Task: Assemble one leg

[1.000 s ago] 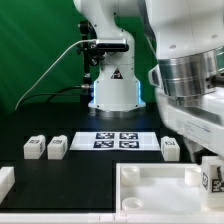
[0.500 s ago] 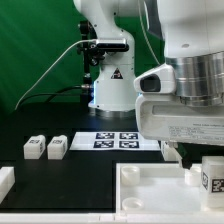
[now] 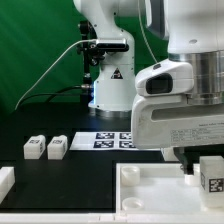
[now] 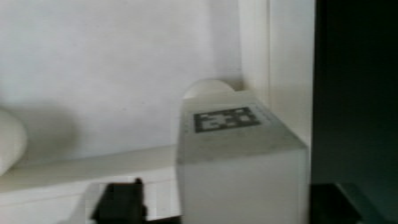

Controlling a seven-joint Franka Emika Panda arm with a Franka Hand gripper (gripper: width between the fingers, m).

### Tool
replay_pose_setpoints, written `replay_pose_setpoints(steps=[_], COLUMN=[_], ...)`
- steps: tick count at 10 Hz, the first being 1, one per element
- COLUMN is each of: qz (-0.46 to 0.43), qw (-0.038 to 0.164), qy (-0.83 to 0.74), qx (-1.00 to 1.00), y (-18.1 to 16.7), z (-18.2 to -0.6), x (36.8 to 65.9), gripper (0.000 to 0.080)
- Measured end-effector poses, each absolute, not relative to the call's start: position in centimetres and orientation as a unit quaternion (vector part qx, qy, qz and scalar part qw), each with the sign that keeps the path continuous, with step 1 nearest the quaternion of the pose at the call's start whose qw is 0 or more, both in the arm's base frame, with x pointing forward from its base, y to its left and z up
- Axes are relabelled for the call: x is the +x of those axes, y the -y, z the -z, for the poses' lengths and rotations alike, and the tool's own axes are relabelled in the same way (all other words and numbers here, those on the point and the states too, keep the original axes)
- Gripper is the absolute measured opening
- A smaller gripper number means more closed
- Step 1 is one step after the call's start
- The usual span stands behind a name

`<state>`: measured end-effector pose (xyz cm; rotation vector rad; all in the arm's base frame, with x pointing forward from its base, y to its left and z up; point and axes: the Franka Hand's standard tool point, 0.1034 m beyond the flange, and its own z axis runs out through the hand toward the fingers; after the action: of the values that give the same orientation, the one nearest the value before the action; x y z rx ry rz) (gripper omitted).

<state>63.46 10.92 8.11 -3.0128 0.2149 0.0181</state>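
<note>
My gripper (image 4: pixel 240 205) is closing around a leg (image 4: pixel 240 150), a white block with a black-and-white marker on its face. One dark finger (image 4: pixel 125 200) shows beside it. In the exterior view this leg (image 3: pixel 210 175) stands at the right, over the right corner of the large white tray-like piece (image 3: pixel 150 195). In the wrist view a round corner socket (image 4: pixel 210 90) of that piece lies just beyond the leg. Two more legs (image 3: pixel 35 147) (image 3: pixel 57 147) lie side by side on the black table at the exterior view's left.
The marker board (image 3: pixel 112 140) lies on the table behind the tray-like piece. The arm's base (image 3: pixel 112 85) stands behind it. Another white part (image 3: pixel 5 180) sits at the exterior view's left edge. My arm's bulk fills the exterior view's right.
My arm's body has swung toward the exterior view's left and lower, now hiding the leg that lay right of the marker board. The leg between my fingers has stayed almost in place.
</note>
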Motion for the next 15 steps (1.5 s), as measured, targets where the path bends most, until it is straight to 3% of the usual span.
replay_pose_setpoints(steps=[1,2,6,8,11,12,13,15], qz=[-0.011,-0.014,-0.046,-0.066,-0.077,-0.076,-0.074,-0.053], qw=[0.065,0.065,0.090,0.090,0.091,0.092,0.092,0.096], qy=[-0.138,-0.177,-0.480,-0.628,-0.706,-0.691,-0.680,-0.544], qx=[-0.988,-0.982,-0.871,-0.770,-0.698,-0.713,-0.724,-0.832], y=[-11.1,-11.2,-10.6,-10.7,-11.0,-11.0,-11.2,-12.0], z=[-8.1,-8.1,-8.1,-7.9,-7.8,-7.8,-7.8,-7.7], x=[63.4,63.4,63.6,63.5,63.3,63.3,63.3,63.0], gripper=[0.0391,0.0291,0.0291,0.0291,0.0294,0.0380,0.0380,0.0621])
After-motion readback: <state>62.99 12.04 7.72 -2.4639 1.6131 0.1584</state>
